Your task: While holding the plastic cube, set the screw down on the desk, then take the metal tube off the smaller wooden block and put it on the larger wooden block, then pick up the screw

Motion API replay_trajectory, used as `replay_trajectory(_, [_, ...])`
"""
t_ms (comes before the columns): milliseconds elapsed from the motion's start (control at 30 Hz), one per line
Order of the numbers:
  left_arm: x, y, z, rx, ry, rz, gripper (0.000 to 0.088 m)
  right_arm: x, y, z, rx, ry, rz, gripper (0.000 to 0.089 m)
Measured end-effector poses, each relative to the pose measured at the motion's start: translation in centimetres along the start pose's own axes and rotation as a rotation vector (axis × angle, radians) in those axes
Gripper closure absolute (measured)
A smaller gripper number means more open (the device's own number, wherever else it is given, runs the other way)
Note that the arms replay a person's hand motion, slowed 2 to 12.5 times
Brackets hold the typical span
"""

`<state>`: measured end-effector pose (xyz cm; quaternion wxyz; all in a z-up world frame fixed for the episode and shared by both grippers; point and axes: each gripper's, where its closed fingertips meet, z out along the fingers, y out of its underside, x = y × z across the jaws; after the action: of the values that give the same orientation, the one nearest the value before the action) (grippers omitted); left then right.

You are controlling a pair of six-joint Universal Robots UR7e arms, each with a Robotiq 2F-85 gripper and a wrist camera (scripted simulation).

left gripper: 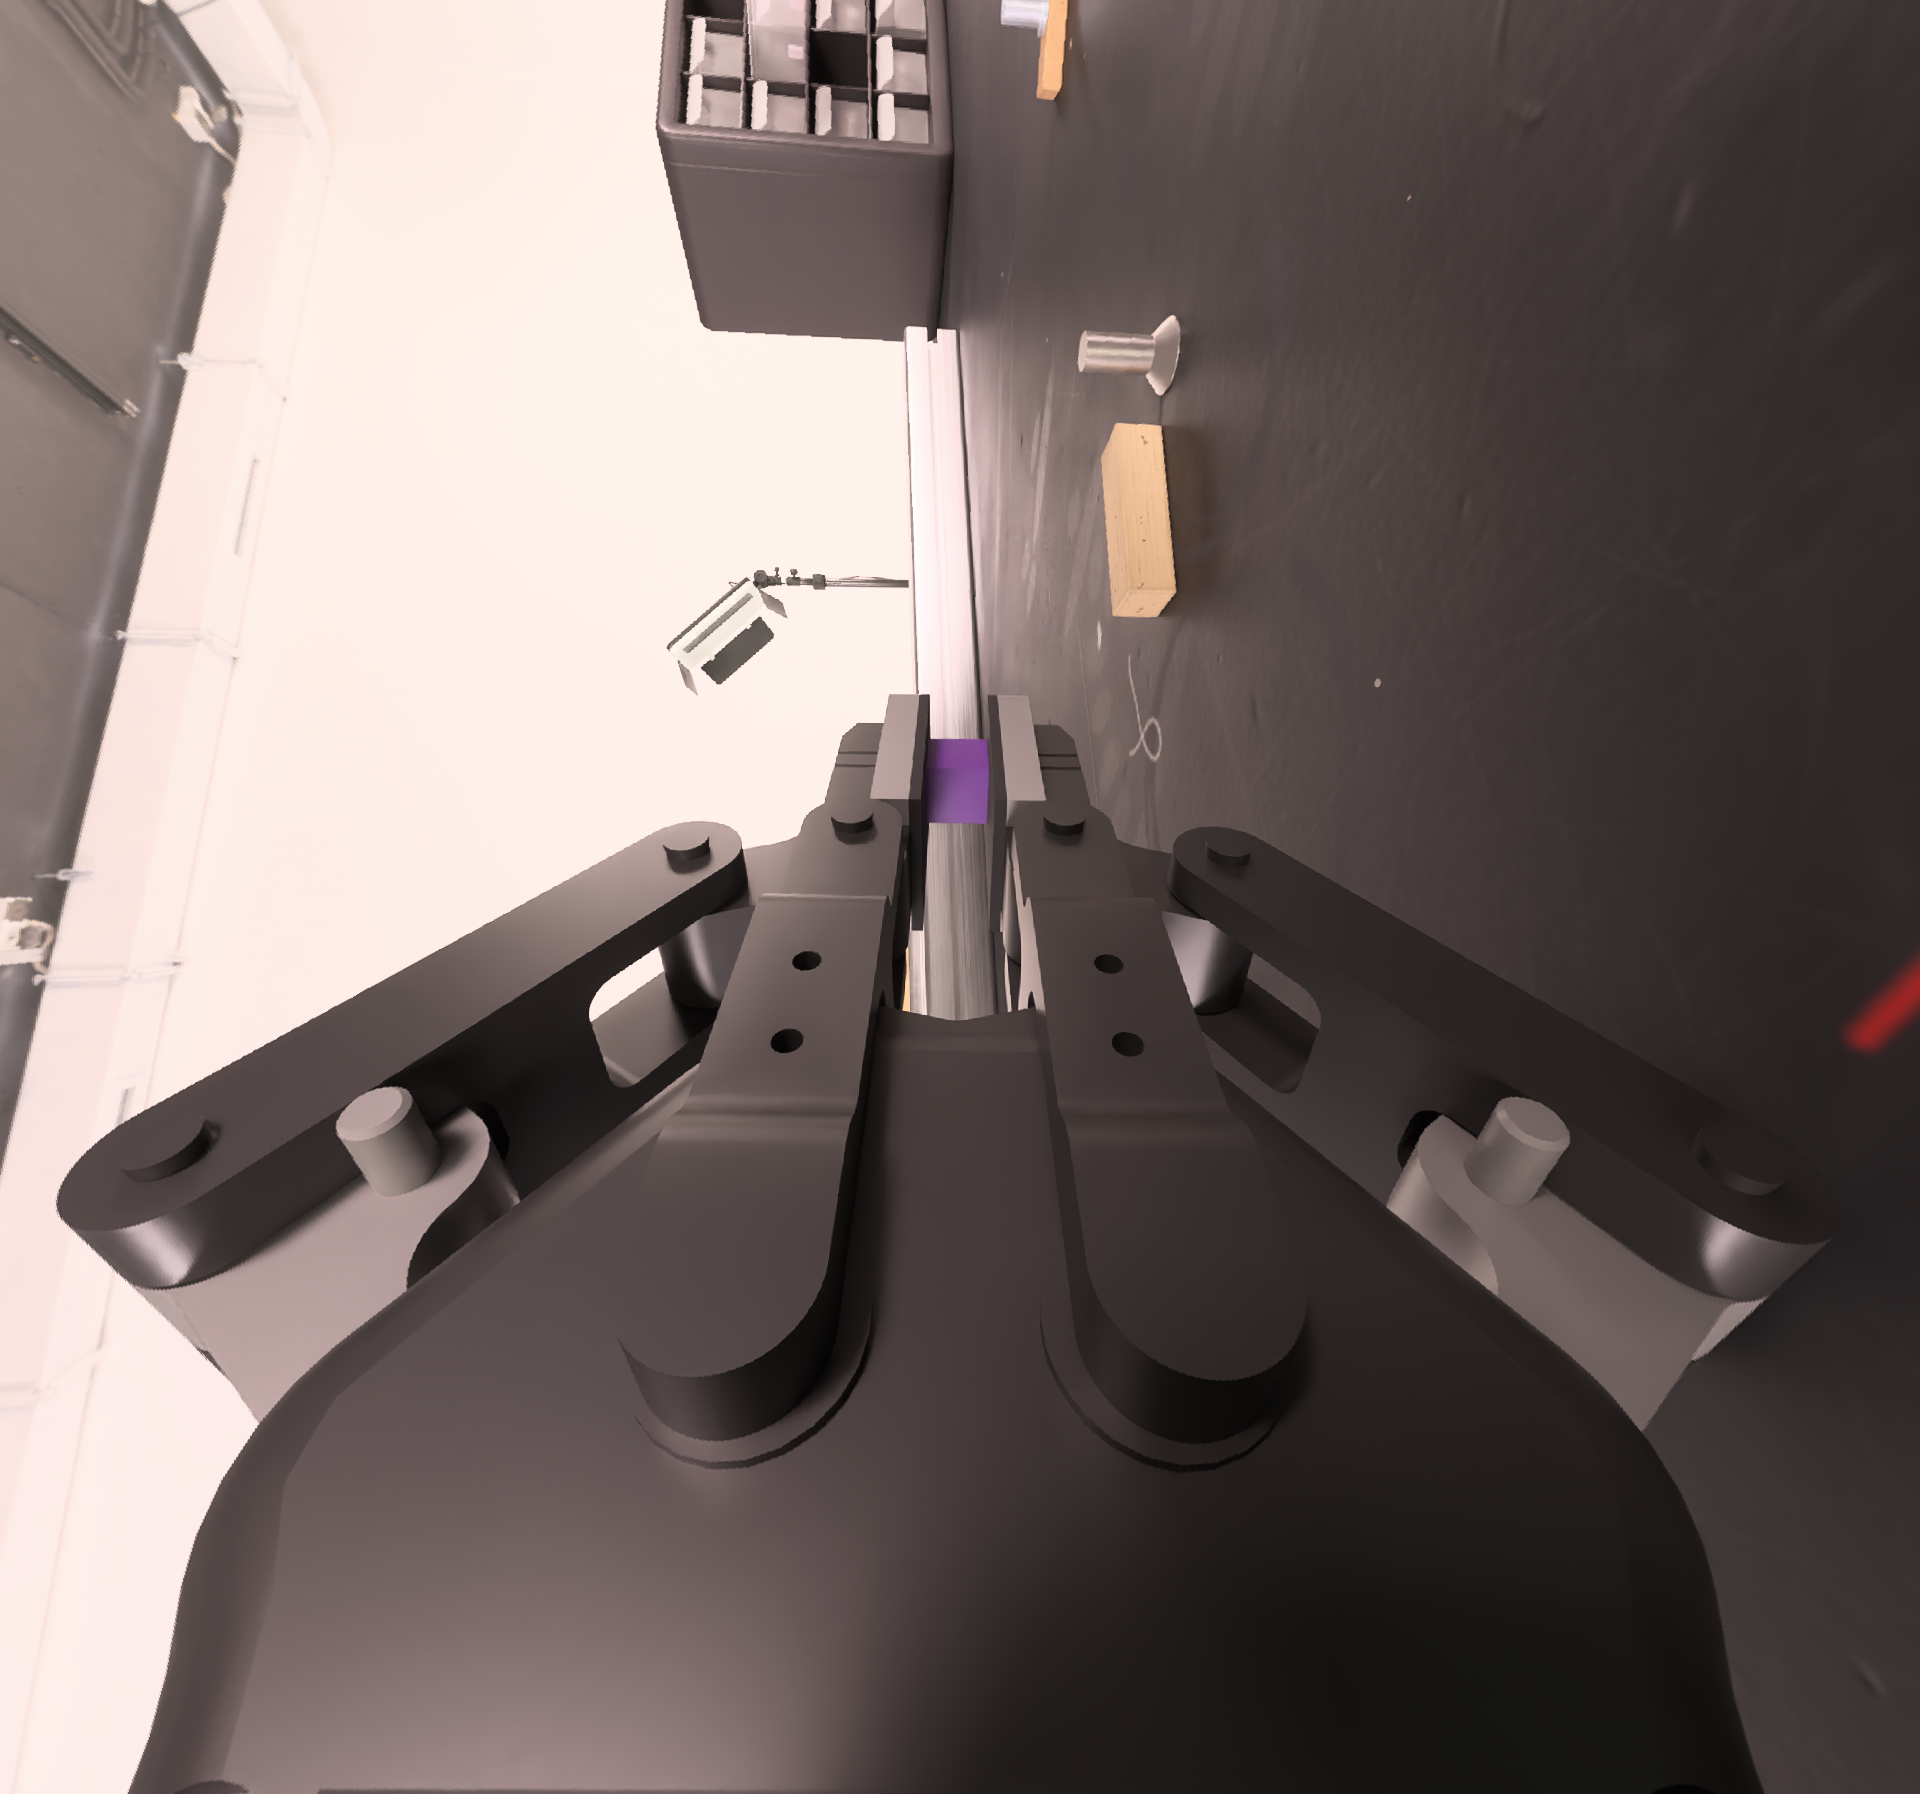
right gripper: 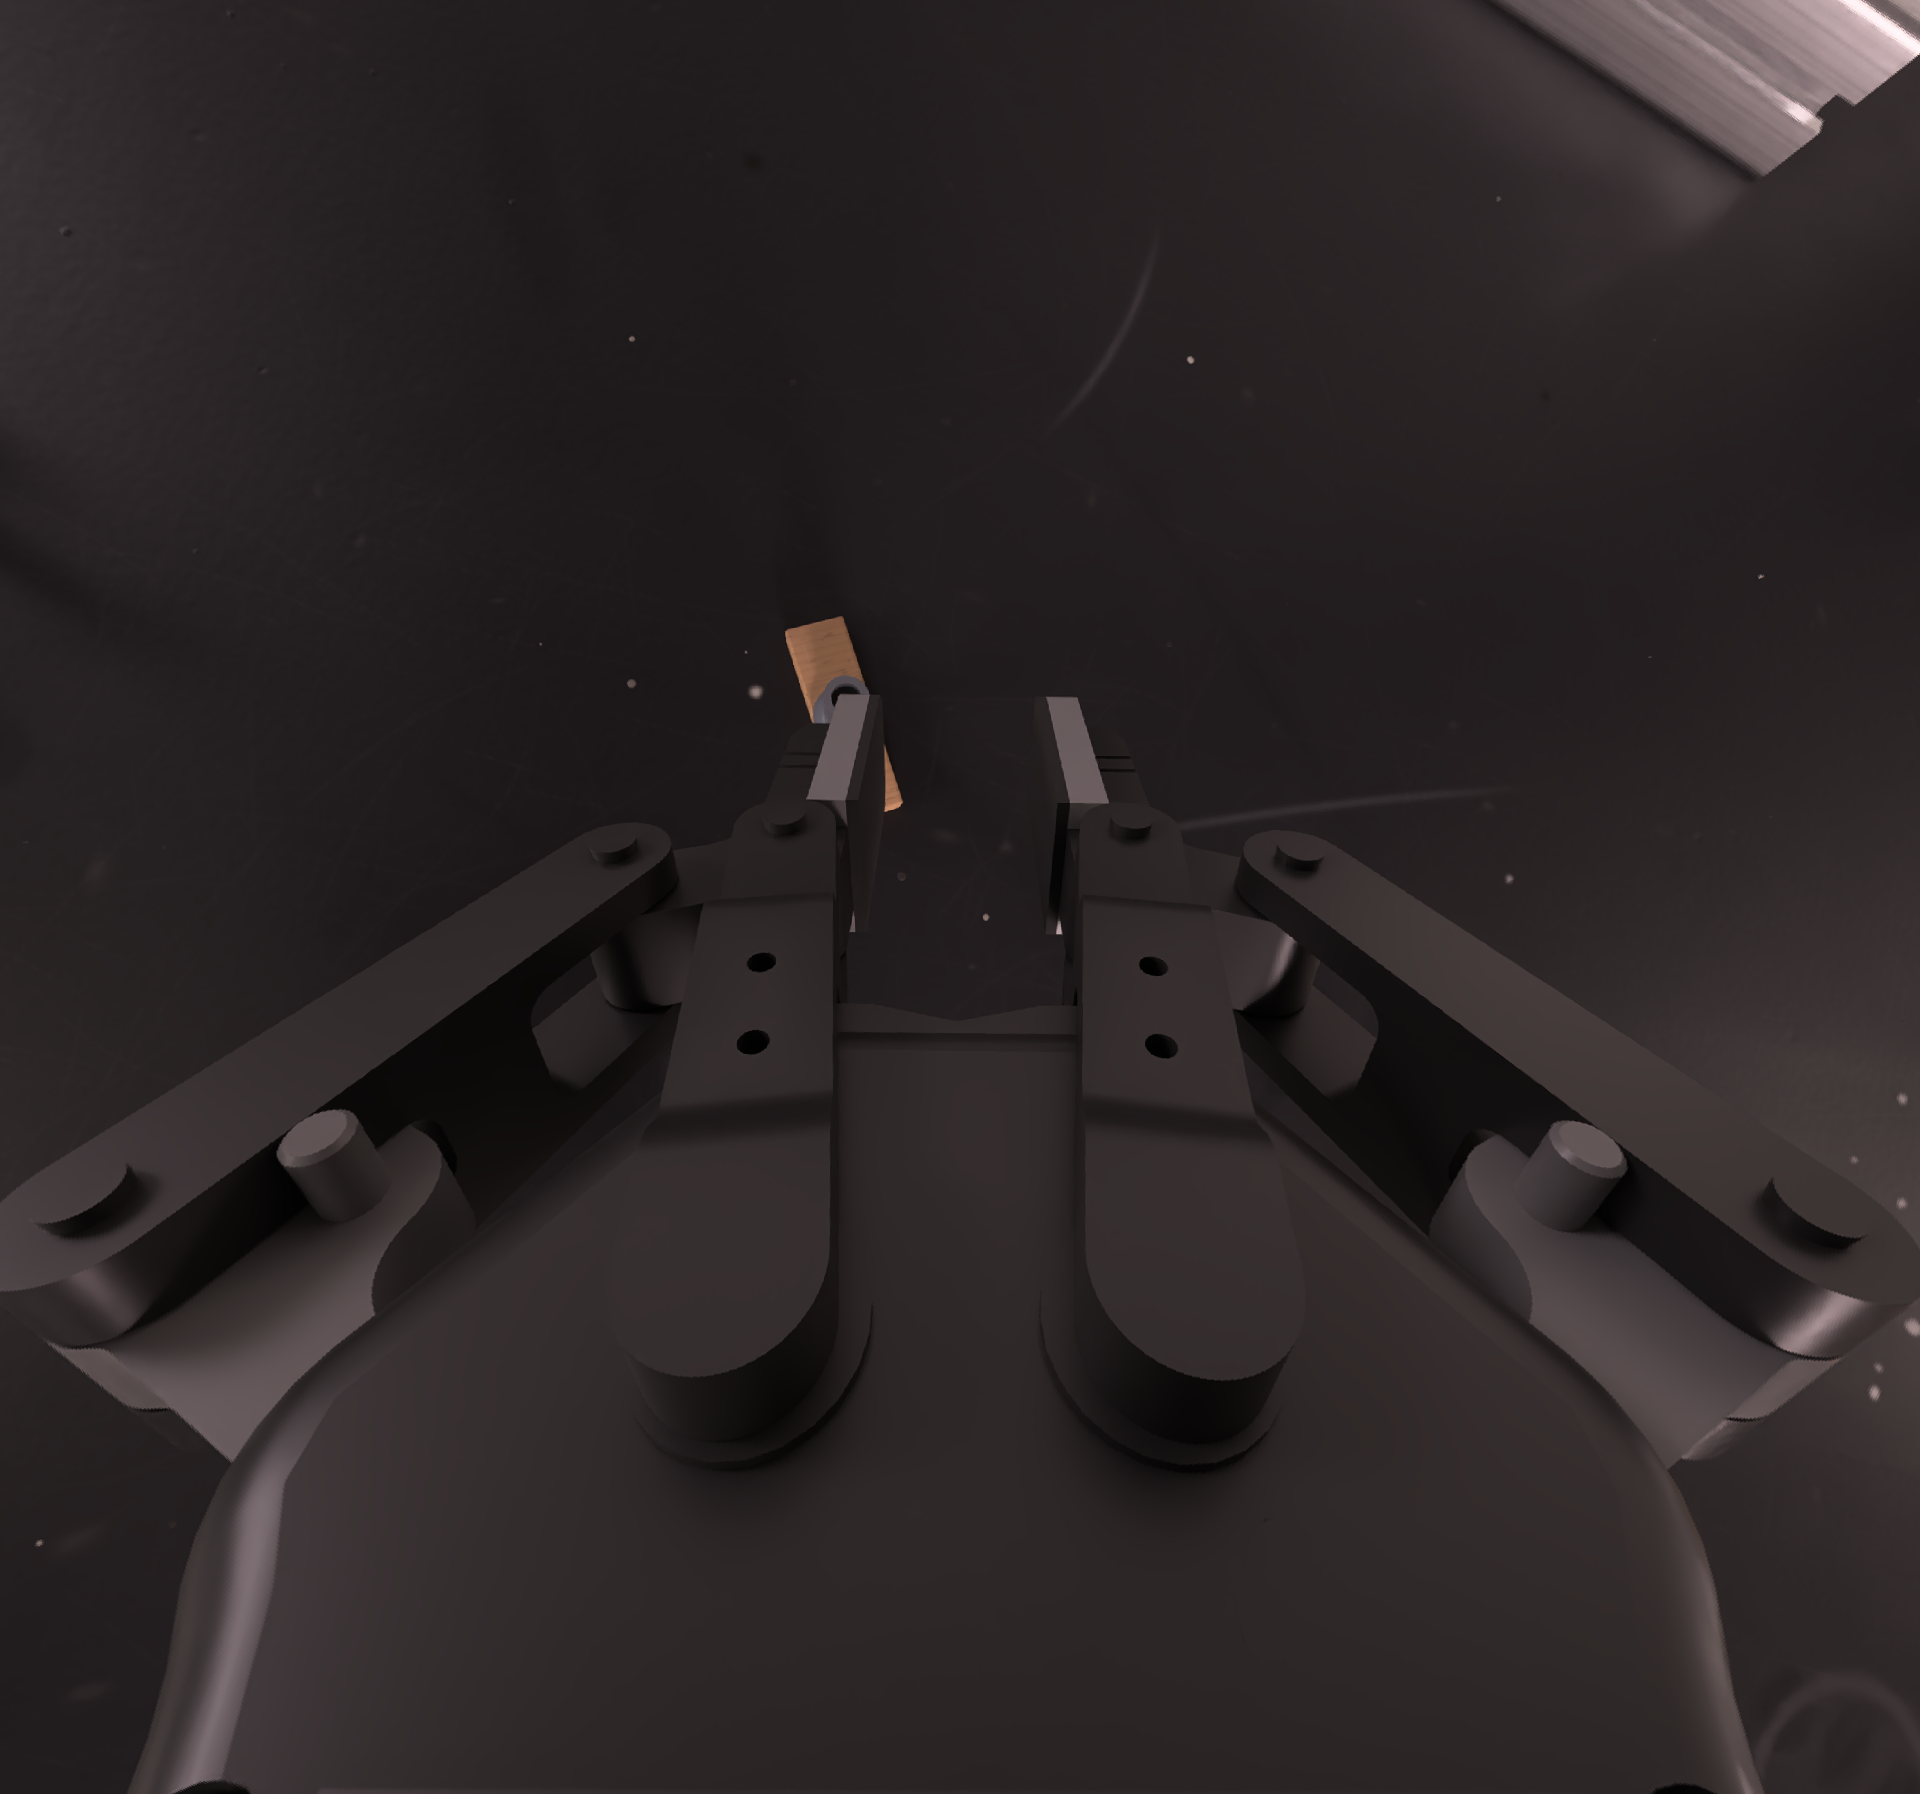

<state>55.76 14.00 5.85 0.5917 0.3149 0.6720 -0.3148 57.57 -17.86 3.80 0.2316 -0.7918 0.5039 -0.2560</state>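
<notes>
Between my left gripper's (left gripper: 957,749) fingers I can see the purple plastic cube (left gripper: 956,782), clamped by both pads and held off the dark desk (left gripper: 1507,601), with a pale aluminium rail (left gripper: 940,518) running along the desk's edge behind it. Out past the cube, in the left wrist view, the screw (left gripper: 1130,354) stands on its wide head on the desk, shaft pointing away from the surface, just beside the thicker, larger wooden block (left gripper: 1140,520) but not touching it. Farther along the desk lies the thin, smaller wooden block (left gripper: 1055,7), and the metal tube (left gripper: 1029,6) stands upright on it. Near that block sits a dark grey box (left gripper: 821,186) divided into compartments, some holding pale inserts. A small camera on a stand (left gripper: 727,641) shows beyond the rail. On my right side, the right gripper (right gripper: 958,747) hangs high over the desk with its fingers apart and nothing between them. Far below, beside its left fingertip, I can make out the smaller wooden block (right gripper: 816,658) with the metal tube (right gripper: 840,690) on it, partly hidden by that finger.
</notes>
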Motion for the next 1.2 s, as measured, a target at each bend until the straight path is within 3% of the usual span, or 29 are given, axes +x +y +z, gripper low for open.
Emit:
replay_trajectory(400, [0.0,0.0,0.0,0.0,0.002,0.001,0.0787,-0.5,0.5,0.5,-0.047,-0.041,-0.012,0.0682])
replay_trajectory(1200, [0.0,-0.1,0.0,0.003,0.002,-0.007,0.0787,-2.2,-0.2,1.3,-0.077,-0.201,-0.046,0.0716])
